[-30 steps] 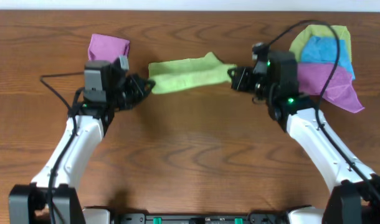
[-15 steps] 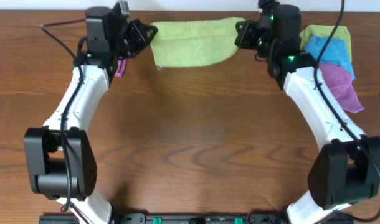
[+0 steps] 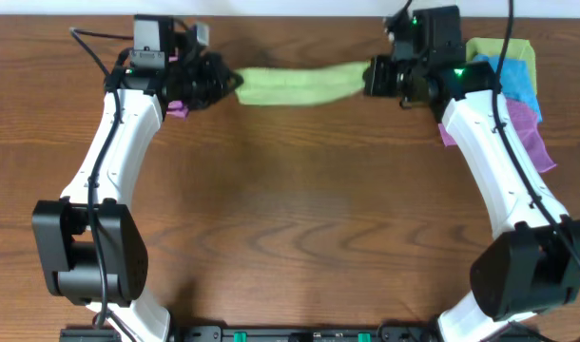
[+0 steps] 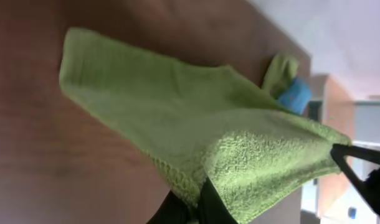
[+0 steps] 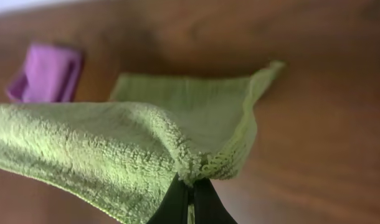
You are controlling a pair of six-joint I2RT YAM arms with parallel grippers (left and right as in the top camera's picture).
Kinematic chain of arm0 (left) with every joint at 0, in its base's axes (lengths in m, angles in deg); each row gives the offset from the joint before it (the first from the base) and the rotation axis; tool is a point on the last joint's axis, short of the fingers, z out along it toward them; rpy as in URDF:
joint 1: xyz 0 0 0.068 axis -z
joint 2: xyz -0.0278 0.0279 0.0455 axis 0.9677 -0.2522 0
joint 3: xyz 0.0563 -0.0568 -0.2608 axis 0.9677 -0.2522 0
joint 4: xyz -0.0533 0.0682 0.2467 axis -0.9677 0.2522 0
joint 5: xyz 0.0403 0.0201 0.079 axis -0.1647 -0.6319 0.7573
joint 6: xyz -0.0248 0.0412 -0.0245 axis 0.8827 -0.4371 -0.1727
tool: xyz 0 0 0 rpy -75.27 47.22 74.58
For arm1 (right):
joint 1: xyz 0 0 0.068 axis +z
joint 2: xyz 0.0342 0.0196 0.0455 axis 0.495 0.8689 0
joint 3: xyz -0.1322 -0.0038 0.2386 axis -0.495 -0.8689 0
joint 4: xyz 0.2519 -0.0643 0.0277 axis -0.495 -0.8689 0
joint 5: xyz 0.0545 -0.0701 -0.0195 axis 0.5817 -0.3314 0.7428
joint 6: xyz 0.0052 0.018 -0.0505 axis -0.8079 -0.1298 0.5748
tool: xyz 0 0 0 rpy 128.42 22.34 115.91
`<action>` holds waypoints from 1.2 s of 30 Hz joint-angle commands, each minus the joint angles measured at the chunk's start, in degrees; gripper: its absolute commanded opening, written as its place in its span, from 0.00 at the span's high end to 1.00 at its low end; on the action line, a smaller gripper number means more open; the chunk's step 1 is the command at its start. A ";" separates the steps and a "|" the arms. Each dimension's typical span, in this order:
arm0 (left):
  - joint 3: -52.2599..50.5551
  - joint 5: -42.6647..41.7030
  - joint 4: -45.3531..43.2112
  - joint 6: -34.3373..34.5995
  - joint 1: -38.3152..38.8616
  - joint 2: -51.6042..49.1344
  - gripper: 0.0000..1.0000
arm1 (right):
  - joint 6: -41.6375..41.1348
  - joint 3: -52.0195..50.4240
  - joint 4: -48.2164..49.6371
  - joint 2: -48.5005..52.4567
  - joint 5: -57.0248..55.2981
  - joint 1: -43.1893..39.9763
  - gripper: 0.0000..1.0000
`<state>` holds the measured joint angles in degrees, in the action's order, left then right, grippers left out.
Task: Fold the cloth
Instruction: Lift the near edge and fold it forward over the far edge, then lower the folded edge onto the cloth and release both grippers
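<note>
The cloth (image 3: 295, 84) hangs stretched in a narrow band at the table's (image 3: 290, 218) 12 o'clock edge. The left gripper (image 3: 229, 84) pinches its 9 o'clock end and the right gripper (image 3: 371, 76) its 3 o'clock end. Both wrist views show the jaws clamped tight on a cloth edge. A purple cloth (image 3: 179, 107) lies under the left arm, toward 10 o'clock. At 2 o'clock sits a pile of green (image 3: 487, 48), blue (image 3: 518, 81) and purple (image 3: 530, 138) cloths.

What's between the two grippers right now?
The lime-green cloth, stretched from the left gripper to the right gripper, each pinching one end; the overhead view shows it.
</note>
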<state>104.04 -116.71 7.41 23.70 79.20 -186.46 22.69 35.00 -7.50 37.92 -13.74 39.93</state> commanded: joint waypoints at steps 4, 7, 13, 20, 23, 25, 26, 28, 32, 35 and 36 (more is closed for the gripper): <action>0.61 0.94 9.53 -11.10 -0.22 0.13 0.94 | 5.86 -0.09 -7.50 -1.11 -0.46 -0.37 0.99; -0.37 2.19 15.58 -14.40 0.46 0.13 0.94 | 7.19 -2.56 -9.22 -1.14 -0.59 0.00 0.98; -2.69 2.99 19.61 -15.82 1.92 0.13 0.94 | 7.08 -10.56 -8.41 -2.93 -0.59 1.36 0.98; -11.19 4.57 20.06 -15.96 5.11 0.13 0.94 | 5.20 -22.86 -4.85 -9.90 -1.27 2.95 0.98; -13.57 4.57 20.09 -15.93 5.79 0.15 0.94 | 4.13 -27.21 -4.17 -12.37 -1.27 2.95 0.98; -15.04 4.57 20.09 -15.93 6.36 0.15 0.94 | 3.89 -30.14 -3.69 -13.79 -1.27 2.95 0.98; -15.50 4.57 20.06 -15.93 6.60 0.15 0.94 | 3.63 -31.04 -3.58 -14.08 -1.27 2.95 0.98; -16.61 4.59 20.04 -15.93 7.10 0.15 0.94 | 3.04 -33.07 -3.39 -14.53 -1.25 2.95 0.98; -17.75 4.57 19.78 -15.26 8.37 0.15 0.94 | 2.84 -35.32 -2.01 -14.58 -1.73 2.95 0.98; -17.73 4.55 17.42 -12.94 8.76 0.96 0.94 | 2.82 -35.32 0.50 -14.60 -3.80 2.95 0.99; -17.73 4.55 16.55 -12.00 8.74 1.38 0.94 | 2.64 -35.32 1.31 -14.62 -4.83 2.95 0.99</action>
<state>86.47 -113.19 24.96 9.38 87.86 -186.46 26.21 -0.36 -7.36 24.20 -15.65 42.58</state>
